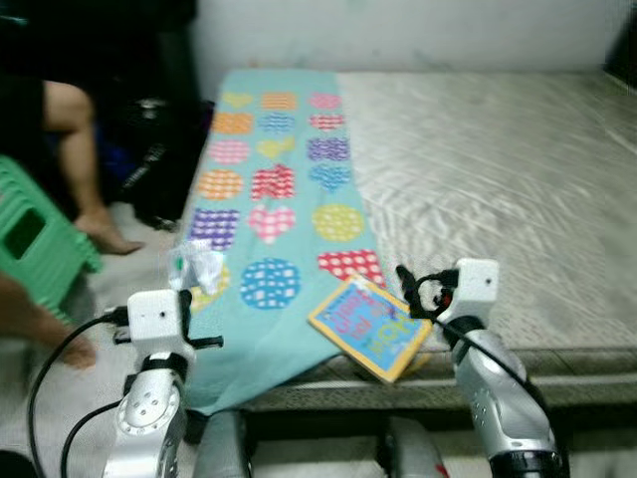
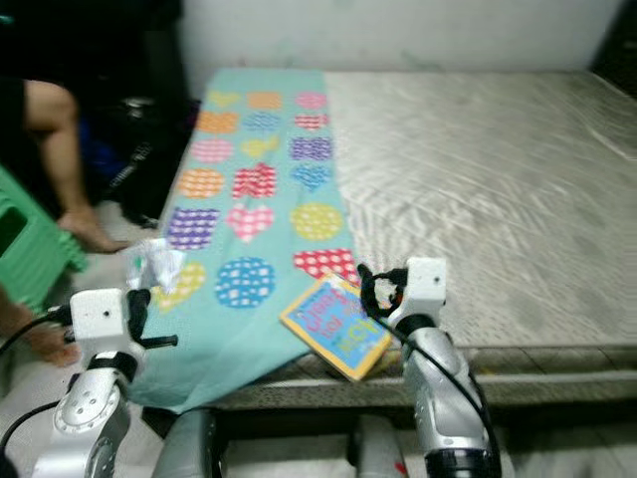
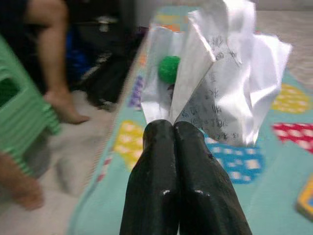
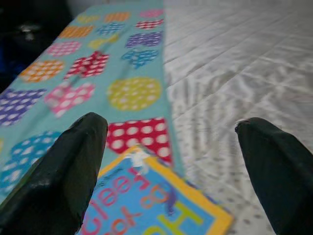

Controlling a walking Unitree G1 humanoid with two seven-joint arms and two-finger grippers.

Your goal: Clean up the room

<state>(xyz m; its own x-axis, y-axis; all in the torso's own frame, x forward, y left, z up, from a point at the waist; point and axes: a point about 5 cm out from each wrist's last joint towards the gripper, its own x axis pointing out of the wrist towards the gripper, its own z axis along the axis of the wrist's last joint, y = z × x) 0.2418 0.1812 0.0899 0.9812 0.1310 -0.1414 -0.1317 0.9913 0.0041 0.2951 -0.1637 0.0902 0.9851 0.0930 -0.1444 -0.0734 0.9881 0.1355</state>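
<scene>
The left gripper (image 3: 173, 128) was clamped on a crumpled paper wrapper (image 3: 230, 83), lifted clear for disposal. The right gripper (image 4: 171, 147) hung spread-fingered above the children's book (image 1: 370, 327), pointing nearly level.

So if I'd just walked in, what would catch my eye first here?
Probably the teal blanket with bright dotted hearts and circles, spread down the left side of the grey mattress. Next, the colourful yellow-edged book at the mattress's front edge, just ahead of the open right gripper. The left gripper is shut on a crumpled white plastic wrapper, beside a person's bare leg.
</scene>
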